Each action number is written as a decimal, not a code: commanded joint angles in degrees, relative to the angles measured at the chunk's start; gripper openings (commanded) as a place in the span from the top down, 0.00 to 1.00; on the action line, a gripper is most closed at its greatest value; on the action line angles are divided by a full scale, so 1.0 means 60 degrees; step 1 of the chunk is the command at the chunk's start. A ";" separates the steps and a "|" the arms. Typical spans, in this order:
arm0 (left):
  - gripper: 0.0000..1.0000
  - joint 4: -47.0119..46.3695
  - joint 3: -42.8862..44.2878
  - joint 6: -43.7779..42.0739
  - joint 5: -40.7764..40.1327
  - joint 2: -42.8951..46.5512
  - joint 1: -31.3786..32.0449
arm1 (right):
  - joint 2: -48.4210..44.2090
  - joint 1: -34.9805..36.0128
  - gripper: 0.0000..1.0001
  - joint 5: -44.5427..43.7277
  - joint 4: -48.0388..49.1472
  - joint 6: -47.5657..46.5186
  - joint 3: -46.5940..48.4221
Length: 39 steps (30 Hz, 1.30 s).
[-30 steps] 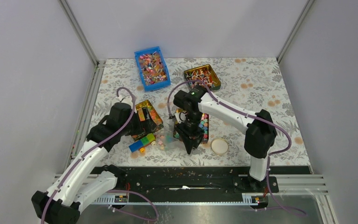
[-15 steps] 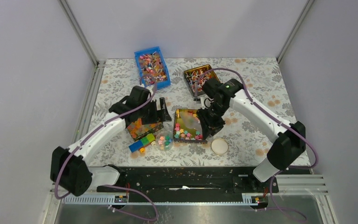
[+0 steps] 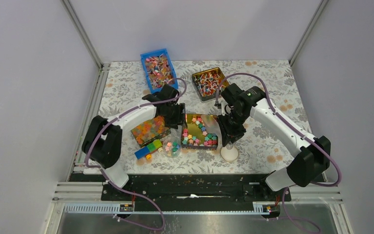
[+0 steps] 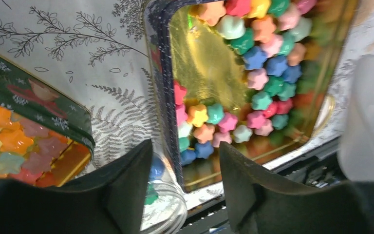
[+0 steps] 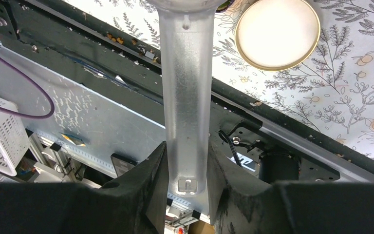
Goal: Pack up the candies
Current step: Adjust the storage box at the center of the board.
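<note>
The candies (image 3: 199,132), small stars in pink, green, blue, yellow and orange, lie in a gold tin (image 3: 184,127) at mid-table. The left wrist view shows the candies (image 4: 253,63) close up, with the tin's dark left wall (image 4: 158,73). A small clear jar (image 3: 172,146) holding a few pieces stands at the tin's near-left corner. My left gripper (image 3: 175,119) hangs open over the tin's left side, the jar's rim (image 4: 173,214) and the tin wall between its fingertips (image 4: 185,146). My right gripper (image 3: 228,132) is shut on a translucent scoop handle (image 5: 185,97), right of the tin.
A round cream lid (image 3: 229,154) lies near the front edge, below the scoop (image 5: 277,34). A tin of orange-yellow gummies (image 3: 150,130) and coloured blocks (image 3: 148,149) sit left of the jar. A blue bin (image 3: 158,70) and a gold tin of wrapped sweets (image 3: 210,82) stand behind.
My left arm swung from the near left to the star tin's left side, its jaws narrowing. My right arm carried the scoop from beside the jar to the tin's right side.
</note>
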State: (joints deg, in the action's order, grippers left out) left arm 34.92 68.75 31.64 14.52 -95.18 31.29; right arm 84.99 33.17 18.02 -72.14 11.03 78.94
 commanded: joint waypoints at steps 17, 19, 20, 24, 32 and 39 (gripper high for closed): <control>1.00 -0.0150 -0.0767 0.1777 0.0185 -0.0119 0.0514 | 0.0475 -0.0037 1.00 -0.0228 -0.1390 0.0005 0.0436; 1.00 -0.0083 -0.0942 0.1990 0.0041 0.0038 0.0626 | 0.0499 -0.0028 1.00 -0.0221 -0.1447 0.0008 0.0399; 1.00 -0.0028 -0.1011 0.2093 -0.0040 0.0113 0.0690 | 0.0498 -0.0014 1.00 -0.0220 -0.1484 0.0023 0.0383; 1.00 0.0283 -0.1172 0.2547 -0.0464 0.0454 0.0955 | 0.0580 0.0114 1.00 -0.0250 -0.1661 0.0036 0.0379; 0.92 0.0190 -0.1409 0.2784 -0.0670 0.0986 0.1179 | 0.0949 0.0639 1.00 -0.0319 -0.2014 0.0152 0.0549; 0.48 0.0317 -0.0654 0.1527 -0.0910 0.0543 0.0942 | 0.1038 0.0819 1.00 -0.0477 -0.2182 0.0164 0.0600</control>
State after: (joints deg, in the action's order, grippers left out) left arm 36.32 60.31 45.65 11.22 -91.24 38.06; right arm 91.15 37.41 16.16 -82.48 11.42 80.05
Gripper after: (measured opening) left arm 0.497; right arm 0.364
